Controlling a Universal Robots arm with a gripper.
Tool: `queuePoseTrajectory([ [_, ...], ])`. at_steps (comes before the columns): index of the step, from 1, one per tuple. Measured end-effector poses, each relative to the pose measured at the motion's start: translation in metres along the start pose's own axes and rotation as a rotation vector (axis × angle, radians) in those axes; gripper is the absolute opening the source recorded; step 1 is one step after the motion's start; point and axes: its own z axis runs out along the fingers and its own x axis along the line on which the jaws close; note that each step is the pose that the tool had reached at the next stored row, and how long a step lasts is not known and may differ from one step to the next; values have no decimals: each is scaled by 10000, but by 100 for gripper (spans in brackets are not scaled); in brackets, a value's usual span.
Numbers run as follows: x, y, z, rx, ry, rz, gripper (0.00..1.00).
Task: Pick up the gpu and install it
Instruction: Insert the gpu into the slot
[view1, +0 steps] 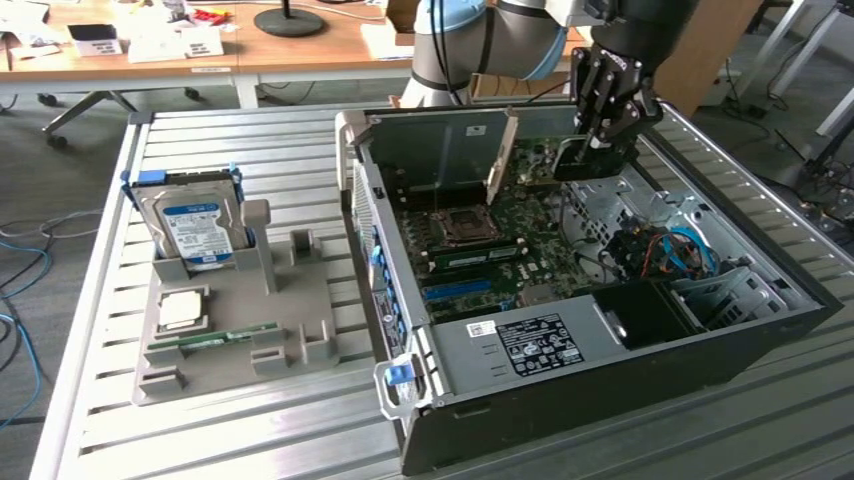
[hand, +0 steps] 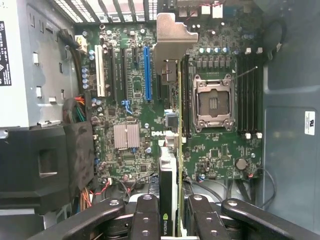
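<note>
My gripper (view1: 597, 150) hangs inside the open computer case (view1: 601, 370), above the green motherboard (view1: 514, 240). It is shut on the gpu (view1: 538, 160), which stands on edge with its silvery bracket (view1: 502, 150) toward the case's back wall. In the wrist view the gpu (hand: 170, 165) shows edge-on between the black fingers (hand: 145, 215), with the gripper (hand: 172, 222) closed around it. The bracket (hand: 172, 35) points away from the camera. The card hovers over the board beside the blue slot (hand: 147, 72) and the CPU socket (hand: 214, 102).
On the exterior view's left a grey holder (view1: 300, 310) carries a blue-labelled hard drive (view1: 194, 225), a CPU (view1: 180, 308) and a green RAM stick (view1: 214, 340). Inside the case are a grey power supply (view1: 647, 310) and cables (view1: 674, 250). The case stands on a slatted metal table (view1: 200, 440).
</note>
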Motion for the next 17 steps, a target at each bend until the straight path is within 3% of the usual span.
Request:
queuePoseTrajectory([
  [17,17,22,56,1,-5,1,27],
])
